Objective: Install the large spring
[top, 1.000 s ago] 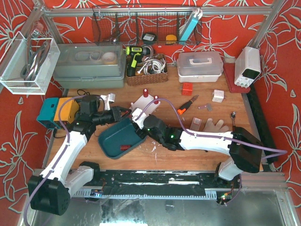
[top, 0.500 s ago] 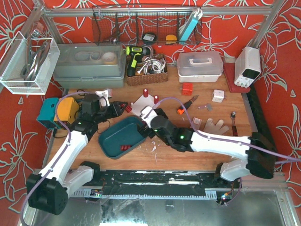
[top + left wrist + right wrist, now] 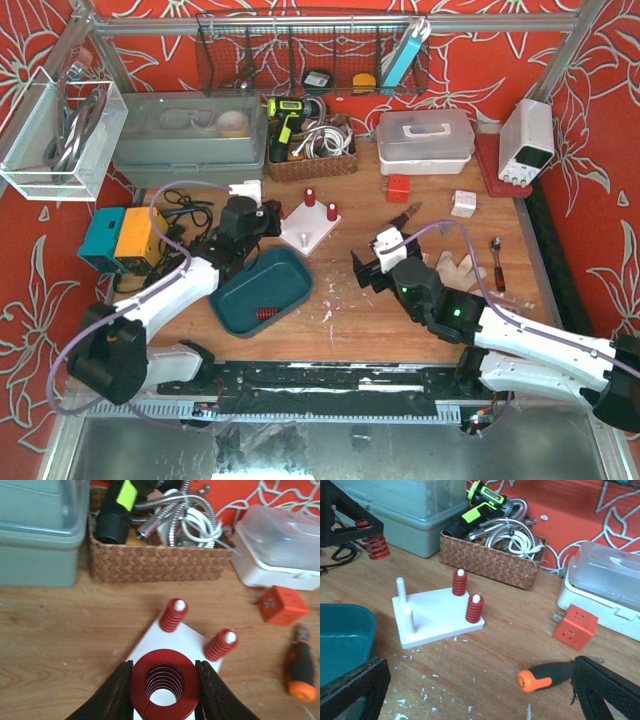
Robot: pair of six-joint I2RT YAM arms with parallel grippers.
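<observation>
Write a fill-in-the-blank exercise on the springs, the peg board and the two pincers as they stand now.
1. The large spring clamped in the left pincer is ____ in colour.
2. The white board carries ____ small springs on its pegs.
3. The right pincer stands ____ and holds nothing.

Missing words: red; two; open.

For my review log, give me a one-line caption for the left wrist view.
Left gripper holds the large spring end-on, the white peg base with two small springs just ahead.
</observation>
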